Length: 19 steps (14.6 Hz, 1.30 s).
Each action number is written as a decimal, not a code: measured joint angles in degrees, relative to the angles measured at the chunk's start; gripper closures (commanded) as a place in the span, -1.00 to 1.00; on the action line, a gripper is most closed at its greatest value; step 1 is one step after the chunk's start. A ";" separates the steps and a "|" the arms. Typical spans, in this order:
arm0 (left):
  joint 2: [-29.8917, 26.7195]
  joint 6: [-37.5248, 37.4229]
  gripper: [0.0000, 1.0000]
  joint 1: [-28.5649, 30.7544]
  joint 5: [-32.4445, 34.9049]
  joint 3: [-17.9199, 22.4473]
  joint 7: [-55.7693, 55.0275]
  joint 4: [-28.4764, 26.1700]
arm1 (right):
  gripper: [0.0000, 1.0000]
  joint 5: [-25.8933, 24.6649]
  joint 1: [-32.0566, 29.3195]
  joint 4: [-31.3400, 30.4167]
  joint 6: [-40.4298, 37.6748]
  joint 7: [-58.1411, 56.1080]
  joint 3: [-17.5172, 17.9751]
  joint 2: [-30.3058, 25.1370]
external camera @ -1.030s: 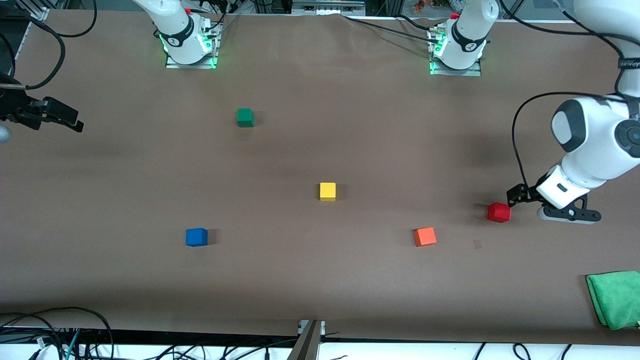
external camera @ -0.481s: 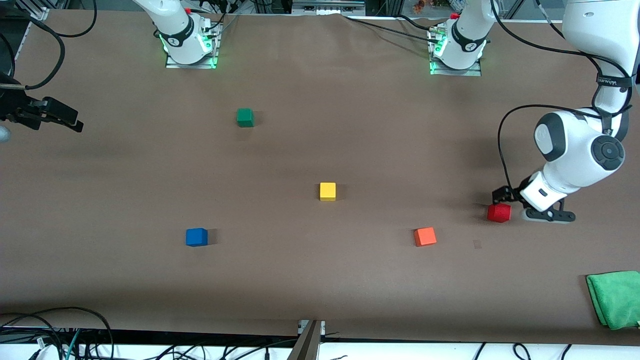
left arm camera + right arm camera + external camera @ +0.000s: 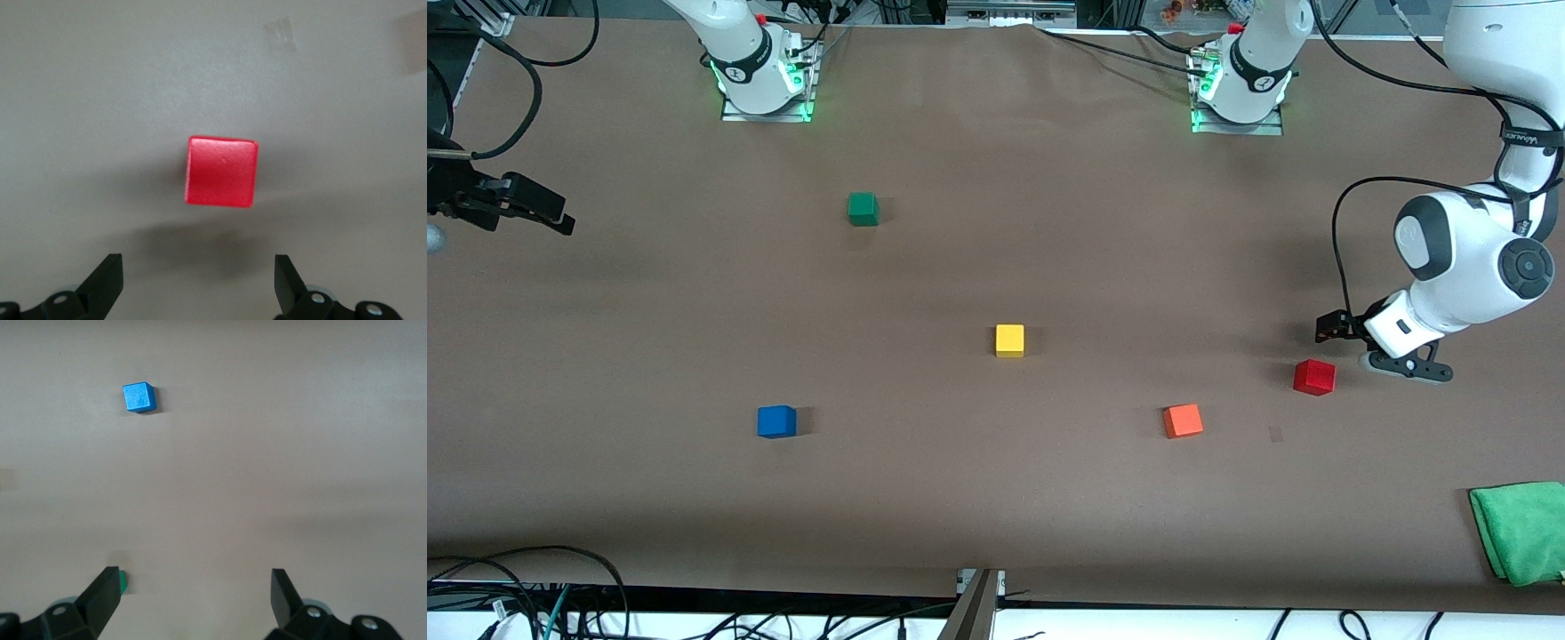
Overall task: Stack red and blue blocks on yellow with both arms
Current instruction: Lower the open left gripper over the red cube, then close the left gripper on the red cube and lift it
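Left wrist view: left hand (image 3: 198,283) released, empty, over desk (image 3: 996,498) just beside red block (image 3: 221,172). Risk: off-centre descent, finger nudges block. Right hand (image 3: 193,600) released, waiting, well apart from blue block (image 3: 139,397). Yellow cube (image 3: 1009,340) mid-desk.

A high front camera faces me across the table, taking in its whole top. My left wrist camera looks straight down past my left gripper (image 3: 198,287), close over the red block (image 3: 221,172). My right wrist camera looks down from higher, the blue block (image 3: 139,397) well ahead of my right gripper (image 3: 195,603). Both blocks show in the front view too.
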 measured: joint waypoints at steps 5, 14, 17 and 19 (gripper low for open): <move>3.58 6.23 -1.00 -3.57 -0.03 -0.95 -7.23 1.13 | -0.99 0.00 -0.02 0.00 0.00 0.00 -0.04 0.00; 4.92 7.63 -1.00 -3.39 0.21 -0.26 -7.47 1.76 | -0.99 0.00 -0.03 0.00 0.00 0.00 -0.05 0.00; 5.66 9.66 -1.00 -3.31 0.21 -0.37 -7.43 1.75 | -0.99 0.00 -0.03 0.00 0.00 0.00 -0.05 0.00; 6.65 11.06 -1.00 -3.35 0.21 -0.43 -7.43 1.76 | -0.99 0.00 -0.03 0.00 0.00 0.00 -0.05 0.00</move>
